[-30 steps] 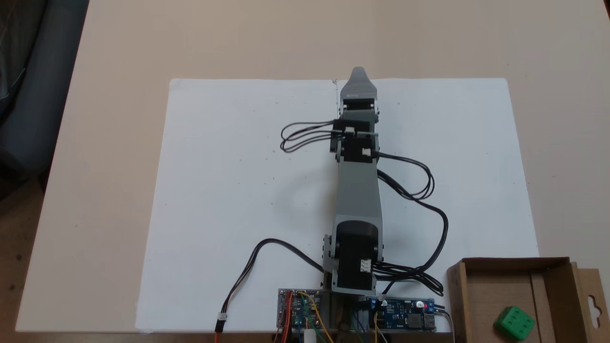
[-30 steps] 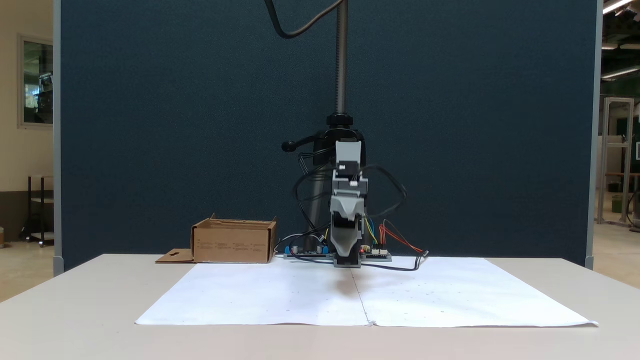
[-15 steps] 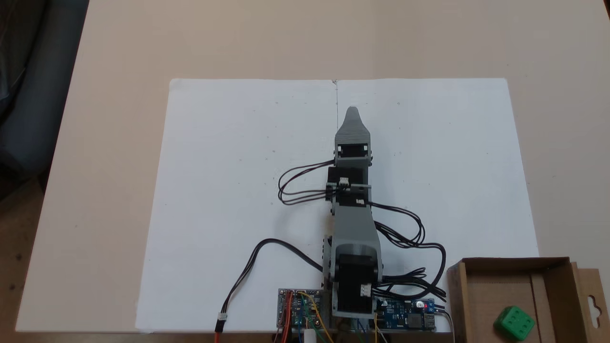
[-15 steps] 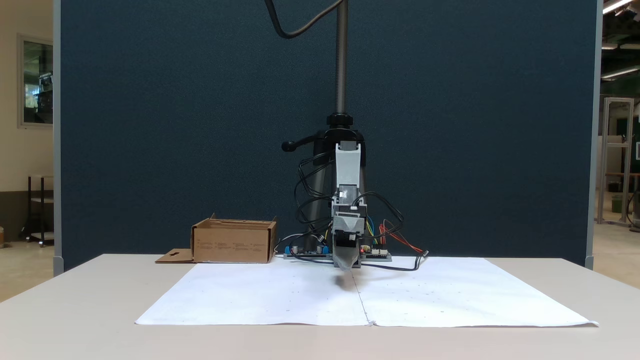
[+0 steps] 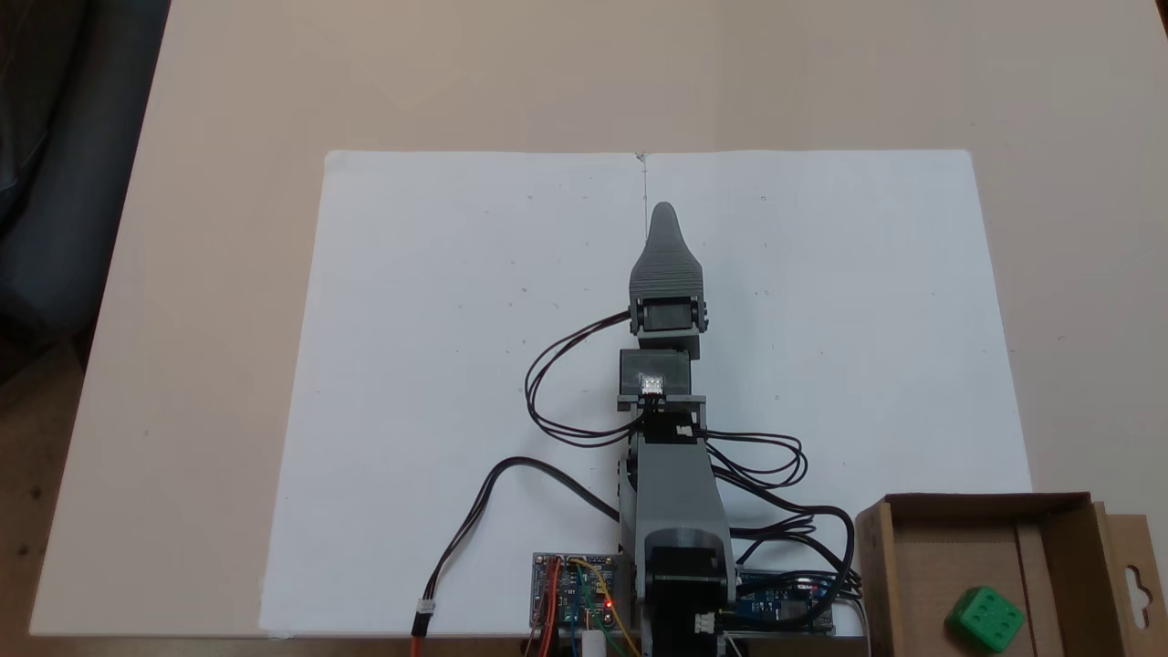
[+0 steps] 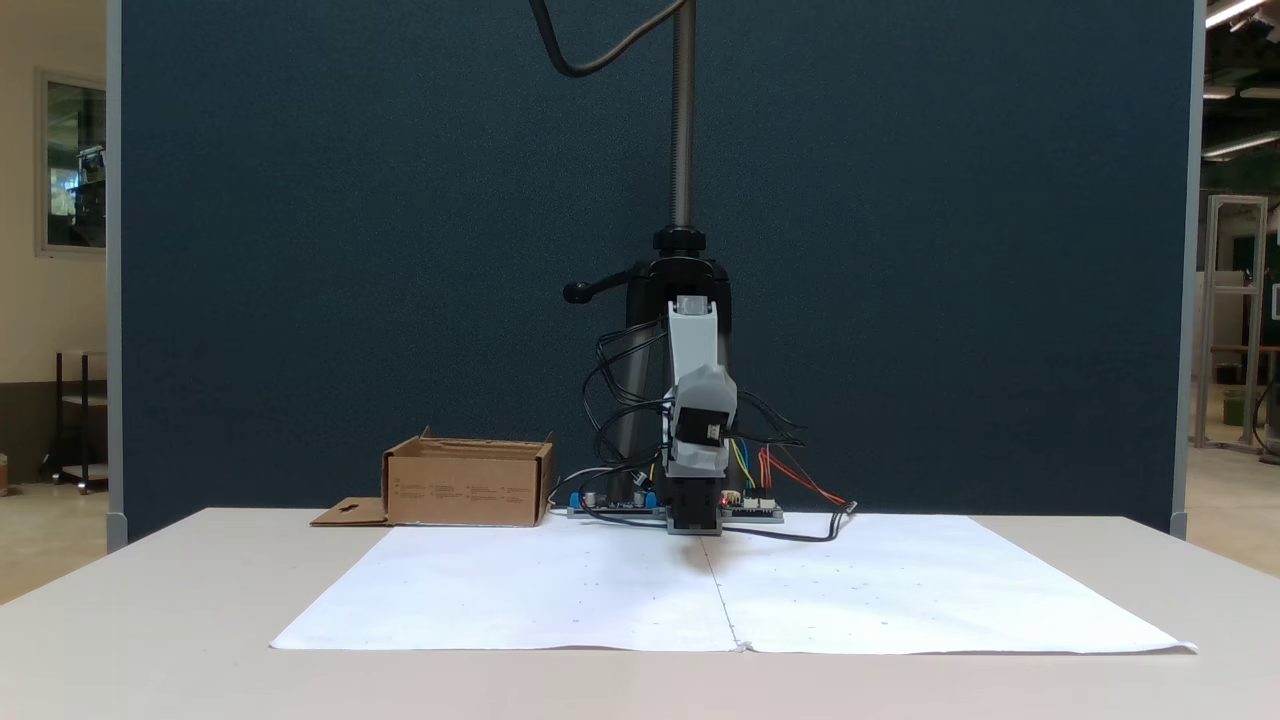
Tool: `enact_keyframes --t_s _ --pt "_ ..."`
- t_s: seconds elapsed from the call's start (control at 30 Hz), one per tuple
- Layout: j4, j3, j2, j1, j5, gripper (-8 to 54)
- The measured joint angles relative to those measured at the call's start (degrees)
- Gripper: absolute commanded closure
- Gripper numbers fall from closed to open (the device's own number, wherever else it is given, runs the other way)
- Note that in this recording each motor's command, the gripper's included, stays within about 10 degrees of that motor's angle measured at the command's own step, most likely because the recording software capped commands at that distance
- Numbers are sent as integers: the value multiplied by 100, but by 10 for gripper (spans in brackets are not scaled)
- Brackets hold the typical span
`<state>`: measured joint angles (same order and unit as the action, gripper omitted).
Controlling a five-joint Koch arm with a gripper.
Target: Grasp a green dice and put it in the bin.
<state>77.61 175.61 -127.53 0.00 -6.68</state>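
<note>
A big work room, like a lab.
A blue divider wall (image 6: 400,250) stands behind the table (image 6: 150,600); bare circuit boards (image 5: 570,598) sit there.

1. The paper sheet (image 5: 456,365) lies on the table (image 5: 228,91).
2. The arm (image 5: 671,474) stands at the sheet's 6 o'clock edge — the gripper (image 5: 663,214) reaches toward 12.
3. The bin (image 5: 958,516) sits at 4 o'clock — the green dice (image 5: 984,619) lies in it.
</note>
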Motion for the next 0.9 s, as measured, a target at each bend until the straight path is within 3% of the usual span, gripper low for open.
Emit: enact_keyframes --t_s 0.37,0.9 --pt "1714 0 -149 0 0 20" --pt "1758 0 -176 0 0 17"
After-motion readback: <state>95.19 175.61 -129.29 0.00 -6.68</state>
